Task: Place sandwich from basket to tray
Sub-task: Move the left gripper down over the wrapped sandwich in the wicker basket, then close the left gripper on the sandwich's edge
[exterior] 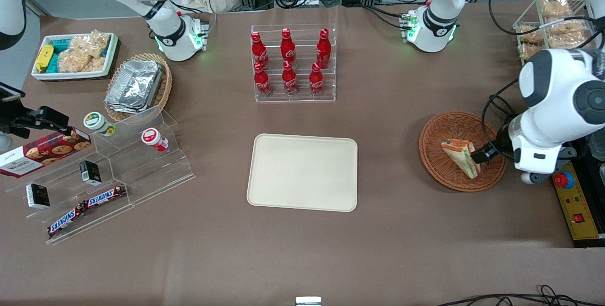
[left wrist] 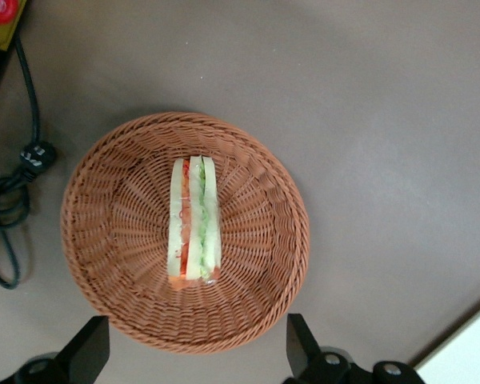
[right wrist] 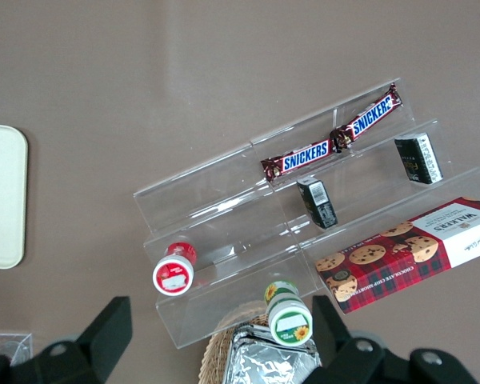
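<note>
The sandwich (exterior: 461,157) lies in the round reddish-brown wicker basket (exterior: 442,173) toward the working arm's end of the table. In the left wrist view the sandwich (left wrist: 194,222) stands on edge in the middle of the basket (left wrist: 104,240), showing pale bread with red and green filling. My left gripper (left wrist: 196,352) hangs open above the basket's rim, its black fingers (left wrist: 302,346) spread wide and holding nothing. In the front view the gripper (exterior: 487,153) is at the basket's edge beside the sandwich. The cream-beige tray (exterior: 302,172) lies bare in the table's middle.
A clear rack of red cola bottles (exterior: 292,62) stands farther from the front camera than the tray. A control box with a red button (exterior: 565,180) and black cables (left wrist: 12,200) lie beside the basket. Snack shelves (exterior: 94,178) stand toward the parked arm's end.
</note>
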Available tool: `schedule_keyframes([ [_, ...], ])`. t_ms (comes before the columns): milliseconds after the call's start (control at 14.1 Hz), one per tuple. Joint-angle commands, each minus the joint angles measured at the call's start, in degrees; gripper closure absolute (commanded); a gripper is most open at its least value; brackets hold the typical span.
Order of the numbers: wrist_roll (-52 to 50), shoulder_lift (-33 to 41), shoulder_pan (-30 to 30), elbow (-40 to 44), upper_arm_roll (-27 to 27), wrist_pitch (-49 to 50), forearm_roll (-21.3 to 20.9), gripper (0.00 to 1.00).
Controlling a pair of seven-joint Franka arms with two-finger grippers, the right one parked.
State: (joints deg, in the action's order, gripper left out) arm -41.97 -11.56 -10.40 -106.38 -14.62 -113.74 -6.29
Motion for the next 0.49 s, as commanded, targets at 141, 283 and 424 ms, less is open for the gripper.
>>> schedule_keyframes([
  [141, -6.37, 1.45, -0.14, -12.51, 0.20, -13.93, -0.74, 0.01],
  [283, -6.11, 1.19, -0.41, -17.44, 0.29, -20.70, -1.27, 0.01],
  [424, -5.58, 0.14, -0.67, -18.69, 0.73, -22.58, -1.62, 0.01],
])
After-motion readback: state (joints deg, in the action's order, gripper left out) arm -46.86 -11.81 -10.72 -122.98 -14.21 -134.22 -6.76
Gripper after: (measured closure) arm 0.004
